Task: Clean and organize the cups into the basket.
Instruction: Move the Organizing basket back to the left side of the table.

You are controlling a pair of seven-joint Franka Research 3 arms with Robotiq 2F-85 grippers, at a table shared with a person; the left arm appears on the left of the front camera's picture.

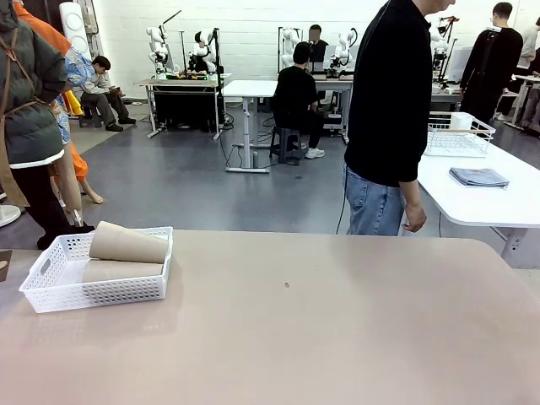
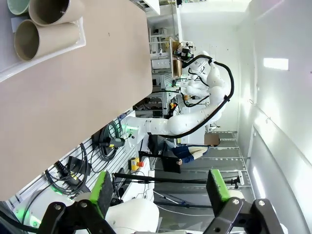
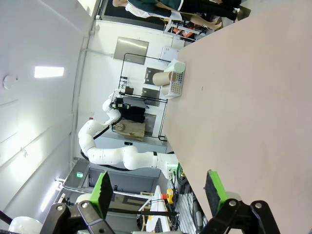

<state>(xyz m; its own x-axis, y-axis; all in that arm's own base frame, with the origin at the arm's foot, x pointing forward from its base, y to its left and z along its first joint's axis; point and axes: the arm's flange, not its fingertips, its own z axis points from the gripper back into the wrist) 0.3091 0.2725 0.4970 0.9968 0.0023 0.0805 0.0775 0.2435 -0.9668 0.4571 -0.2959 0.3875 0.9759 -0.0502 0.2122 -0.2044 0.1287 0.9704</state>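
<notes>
The white mesh-sided basket (image 1: 51, 287) sits at the desk's (image 1: 337, 337) left edge, toward the far side, and it already carries the cups lying on their sides: one tan-brown cup (image 1: 128, 243) rests on top, propped across the basket's rim, with a second tan-brown cup (image 1: 118, 270) lying beneath it inside. In the left wrist view the open mouths of both brown cups face the camera, and the rim of the pale mint green cup (image 2: 18, 6) shows just beside them at the picture's corner, also within the basket. The rest of the desk surface carries nothing but a small dark speck near the middle. A person in a black top (image 1: 390, 93) stands beyond the far edge, hand (image 1: 413, 218) hanging at the side, well apart from the basket. The left gripper (image 2: 158, 192) hangs off the desk's near side with its green-padded fingers spread and nothing between them; the right gripper (image 3: 158, 190) likewise has its fingers parted and bare. By the look of it, the gathering step is finished or nearly so. Any next move would probably be to settle the upper brown cup down flat beside the others, which calls for the left arm to reach toward that corner.
</notes>
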